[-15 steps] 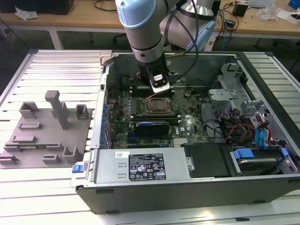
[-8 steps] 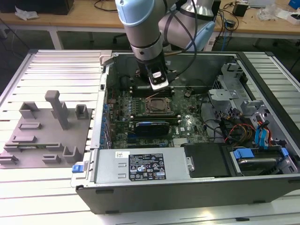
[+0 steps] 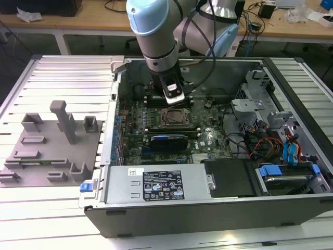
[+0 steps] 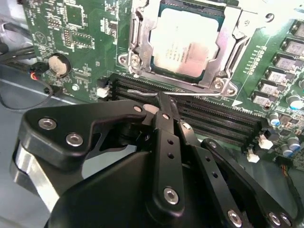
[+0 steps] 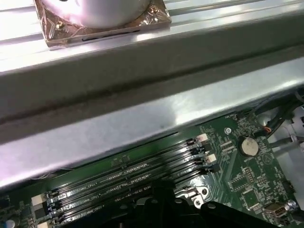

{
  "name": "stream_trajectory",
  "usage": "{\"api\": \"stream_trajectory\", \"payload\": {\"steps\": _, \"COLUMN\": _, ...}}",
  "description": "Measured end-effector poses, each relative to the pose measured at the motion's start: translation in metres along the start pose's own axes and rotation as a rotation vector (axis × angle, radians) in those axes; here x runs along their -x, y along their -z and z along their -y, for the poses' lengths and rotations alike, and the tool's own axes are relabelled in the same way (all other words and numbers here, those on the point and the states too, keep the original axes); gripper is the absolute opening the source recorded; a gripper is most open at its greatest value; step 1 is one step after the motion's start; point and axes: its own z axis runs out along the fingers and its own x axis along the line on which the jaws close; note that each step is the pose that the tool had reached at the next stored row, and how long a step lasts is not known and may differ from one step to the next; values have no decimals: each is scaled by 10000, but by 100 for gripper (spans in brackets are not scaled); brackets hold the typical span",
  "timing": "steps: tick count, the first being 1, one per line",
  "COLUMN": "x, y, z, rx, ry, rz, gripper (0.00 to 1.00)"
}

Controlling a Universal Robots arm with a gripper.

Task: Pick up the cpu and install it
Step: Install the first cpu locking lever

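Note:
The cpu [image 4: 187,45], a pale silver square chip, lies flat inside the metal socket frame [image 4: 135,42] on the green motherboard [image 4: 71,28]. My gripper [image 4: 163,105] hangs just beside the socket, over the black memory slots [image 4: 213,118]. Its black fingers [image 4: 166,133] are pressed together with nothing between them. Their tip meets the thin wire lever [image 4: 142,92] that runs along the socket's edge. In the exterior view the arm reaches down into the open computer case, and the gripper [image 3: 174,99] is just behind the socket [image 3: 171,117].
The case's steel wall [image 5: 142,109] rises close behind the memory slots [image 5: 123,178]. A coin battery [image 4: 58,64] sits on the board and cables beside it. The power supply [image 3: 161,185] fills the case front, drive cages [image 3: 250,104] the exterior view's right. A grey fixture plate [image 3: 52,146] lies outside.

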Motion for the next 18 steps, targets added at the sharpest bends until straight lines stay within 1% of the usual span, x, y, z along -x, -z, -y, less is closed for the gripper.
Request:
{"api": "stream_trajectory", "payload": {"steps": 3, "x": -10, "y": -51, "z": 15, "rx": 3, "ry": 11, "rz": -3, "gripper": 11}}
{"api": "stream_trajectory", "payload": {"steps": 7, "x": -12, "y": -65, "z": 22, "rx": -11, "ry": 33, "rz": -3, "gripper": 11}}
{"api": "stream_trajectory", "payload": {"steps": 13, "x": -7, "y": -77, "z": 27, "rx": -55, "ry": 128, "rz": -6, "gripper": 11}}
{"api": "stream_trajectory", "payload": {"steps": 18, "x": 12, "y": -104, "z": 26, "rx": -67, "ry": 221, "rz": -26, "gripper": 11}}
